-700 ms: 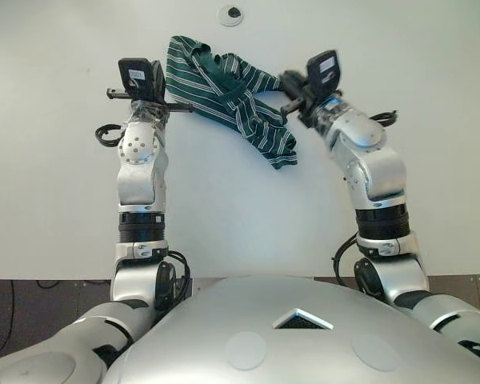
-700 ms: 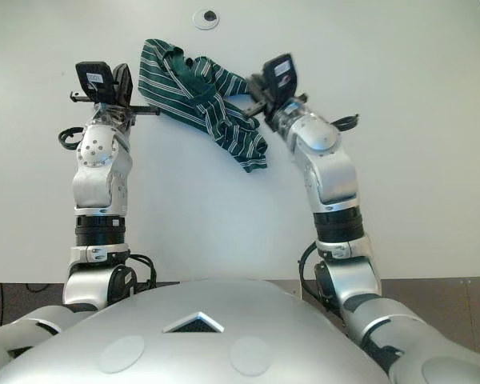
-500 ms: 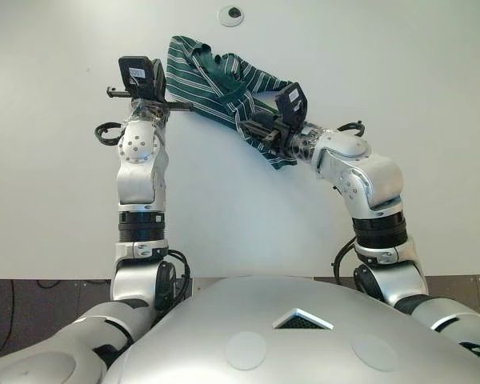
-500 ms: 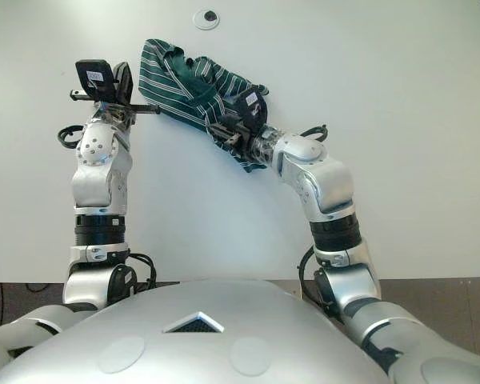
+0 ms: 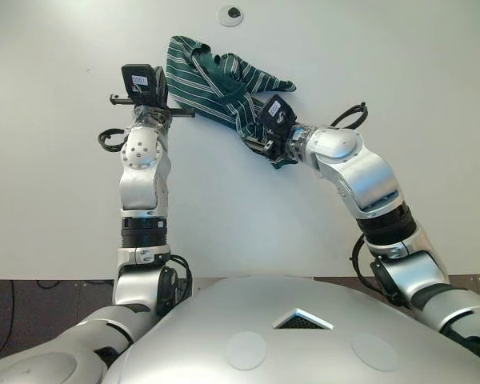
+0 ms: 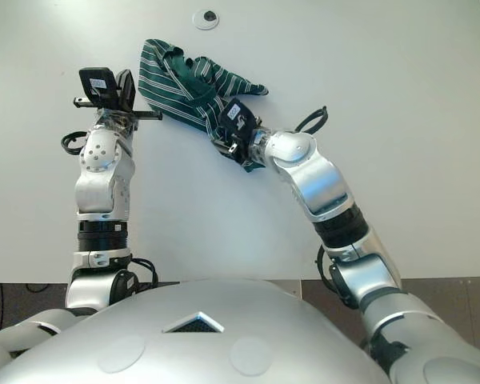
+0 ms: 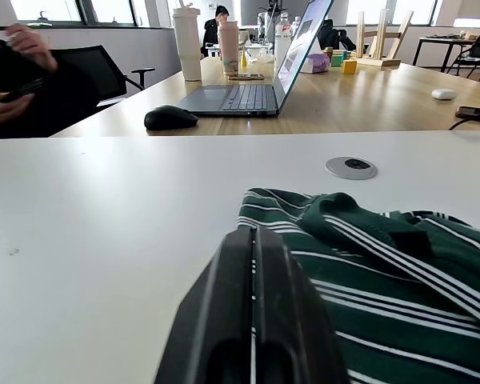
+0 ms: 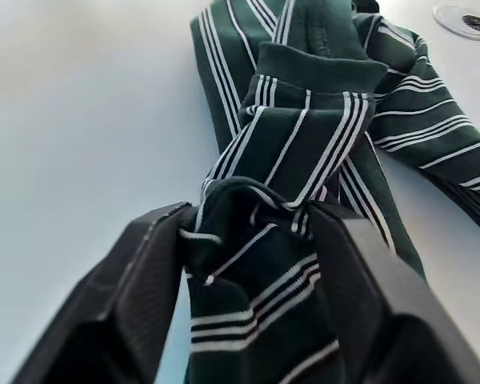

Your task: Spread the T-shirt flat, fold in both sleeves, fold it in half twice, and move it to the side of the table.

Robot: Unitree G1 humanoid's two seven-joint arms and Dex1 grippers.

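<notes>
- From the head camera, a crumpled dark green T-shirt [image 5: 216,84] with thin white stripes lies bunched in a slanting heap on the far middle of the plain white surface [image 5: 400,64]. It is not spread out and nothing is folded.
- A small round metal port [image 5: 230,14] is set into the surface just beyond the T-shirt and apart from it.
- The left claw [image 5: 158,86] sits right at the heap's left edge, with the arm stretched straight forward.
- The right claw [image 5: 256,136] is at the heap's near, lower end, its forearm angled in from the right.
- In the left wrist view, the left claw [image 7: 252,236] has its two black fingers pressed together, leaving only a thin seam between them. The striped cloth [image 7: 368,264] begins just past the tips and runs off to one side. No cloth is caught at the tips.
- The port [image 7: 351,167] lies beyond the T-shirt. Behind the white surface stands a wooden desk with an open laptop [image 7: 248,92] and a black mouse [image 7: 170,118].
- In the right wrist view, the right claw [image 8: 252,220] is clamped on a thick bunched fold of the T-shirt [image 8: 304,104]. The cloth fills the gap and touches both black fingers [image 8: 136,296].
- The rest of the T-shirt trails away twisted across the surface toward the port [image 8: 464,20].
</notes>
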